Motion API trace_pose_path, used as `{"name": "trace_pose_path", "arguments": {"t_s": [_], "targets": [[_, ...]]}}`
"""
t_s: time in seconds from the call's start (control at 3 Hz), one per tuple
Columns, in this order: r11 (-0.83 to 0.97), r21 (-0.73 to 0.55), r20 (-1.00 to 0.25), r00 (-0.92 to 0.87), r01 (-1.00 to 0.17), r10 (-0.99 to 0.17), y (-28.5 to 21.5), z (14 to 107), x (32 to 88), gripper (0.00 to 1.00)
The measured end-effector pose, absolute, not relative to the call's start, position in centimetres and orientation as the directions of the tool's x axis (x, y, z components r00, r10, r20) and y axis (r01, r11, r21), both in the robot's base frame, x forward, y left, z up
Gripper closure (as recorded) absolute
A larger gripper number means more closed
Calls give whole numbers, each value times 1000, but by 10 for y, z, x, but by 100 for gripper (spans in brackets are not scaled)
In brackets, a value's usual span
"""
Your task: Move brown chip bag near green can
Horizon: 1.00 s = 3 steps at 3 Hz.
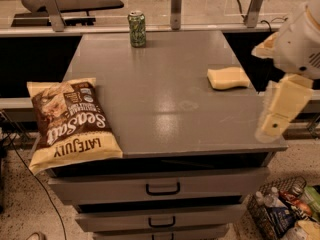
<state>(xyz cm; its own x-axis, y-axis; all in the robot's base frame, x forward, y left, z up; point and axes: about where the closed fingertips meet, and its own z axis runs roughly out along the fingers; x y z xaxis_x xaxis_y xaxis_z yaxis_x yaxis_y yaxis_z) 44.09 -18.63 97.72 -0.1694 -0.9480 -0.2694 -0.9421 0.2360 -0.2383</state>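
Brown chip bag (72, 121) lies flat on surface (165, 84), well apart from upright green can (136, 28), in front-left of it. End effector (276, 119) far front-right of can, blurred; grip state cannot be told.

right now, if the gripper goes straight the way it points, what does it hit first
The gripper, by the right edge of the table, points down. It would likely meet the table near its front right corner first, though depth is unclear and it might pass outside.

A pale yellow rectangular sponge (228, 77) is laid on the grey metal drawer cabinet (160, 84) (right side, near the gripper (273, 126) hanging beyond its edge).
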Motion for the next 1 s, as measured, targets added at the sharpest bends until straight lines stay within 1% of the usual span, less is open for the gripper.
{"name": "trace_pose_path", "arguments": {"t_s": [0.33, 0.67, 1.0], "targets": [[191, -190, -400, -102, -963, -911, -108, 968, 449, 0], [176, -128, -503, -89, -976, -860, -28, 952, 453, 0], [183, -63, -569, -115, -981, -814, 41, 925, 451, 0]]}}
